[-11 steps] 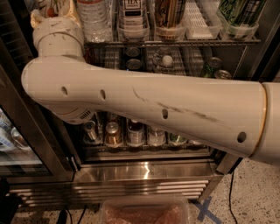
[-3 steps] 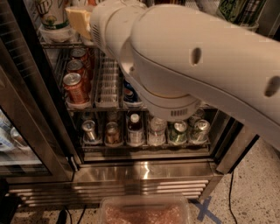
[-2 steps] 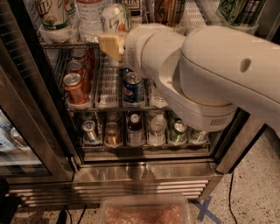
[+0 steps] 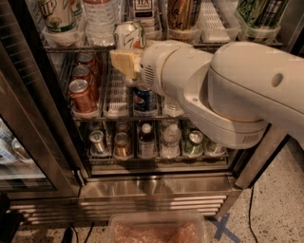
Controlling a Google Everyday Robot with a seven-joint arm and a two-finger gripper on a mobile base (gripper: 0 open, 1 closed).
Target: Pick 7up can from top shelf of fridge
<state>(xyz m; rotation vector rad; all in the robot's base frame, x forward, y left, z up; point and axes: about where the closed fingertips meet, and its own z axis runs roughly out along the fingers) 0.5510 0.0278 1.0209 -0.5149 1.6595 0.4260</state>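
The 7up can (image 4: 129, 34), white with a green and red mark, hangs tilted in front of the top shelf (image 4: 71, 48) of the fridge (image 4: 156, 187). My gripper (image 4: 126, 53) is just below it, with its yellowish fingers (image 4: 123, 63) closed on the can's lower part. My thick white arm (image 4: 228, 90) comes in from the right and hides the right half of the middle rack. A second white can with green lettering (image 4: 57, 14) stands at the top shelf's left end.
Water bottle (image 4: 99, 16) and dark bottles stand on the top shelf. Red cans (image 4: 80, 95) and a blue Pepsi can (image 4: 142, 99) stand on the middle rack, bottles and cans (image 4: 142, 140) below. The open door (image 4: 28, 123) is at left. A pink tub (image 4: 156, 230) lies on the floor.
My arm has swung right and pulled back, uncovering the racks. The gripper and the 7up can have moved together, lower and slightly right, out from the top shelf.
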